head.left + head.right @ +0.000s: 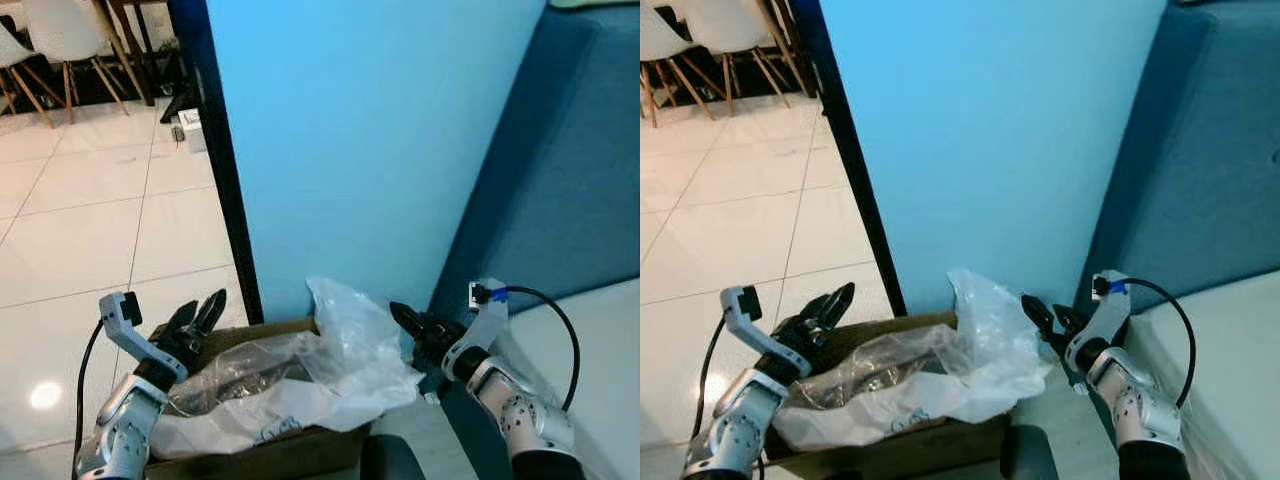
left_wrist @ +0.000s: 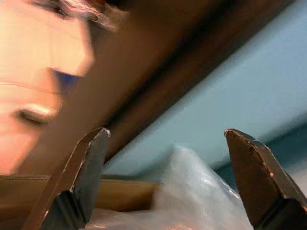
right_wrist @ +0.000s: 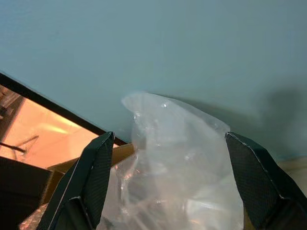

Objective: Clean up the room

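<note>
In the left eye view, an open brown cardboard box (image 1: 262,448) is seen on the floor against a smooth light-blue wall (image 1: 370,140). One crumpled clear plastic bag (image 1: 330,375) lies in the box, its glossy, wrinkled film rising to a peak near the wall and spilling over the box's rim. The left gripper (image 1: 200,318) is held over the left end of the box, its two black fingers parted a little, nothing between them. The right gripper (image 1: 412,322) is held just beside the bag's right side, its fingers also parted and empty. A black vertical edge strip (image 1: 232,190) borders the wall; white glossy floor tiles (image 1: 90,230) lie to its left, with two white chairs on slanted wooden legs (image 1: 62,45) at the far end. A dark-blue upholstered sofa (image 1: 565,180) stands on the right.

In the right eye view, the same scene is shown: the bag (image 1: 940,375) in the box (image 1: 880,440), with one gripper at each side.

In the left wrist view, which is blurred, two black fingers (image 2: 81,182) are spread wide, with the bag's pale peak (image 2: 192,187) between them and the box's brown edge (image 2: 124,196) below.

In the right wrist view, two textured black fingers (image 3: 91,177) stand wide apart around the translucent bag (image 3: 177,163), not touching it; the cardboard rim (image 3: 122,153) shows behind.
</note>
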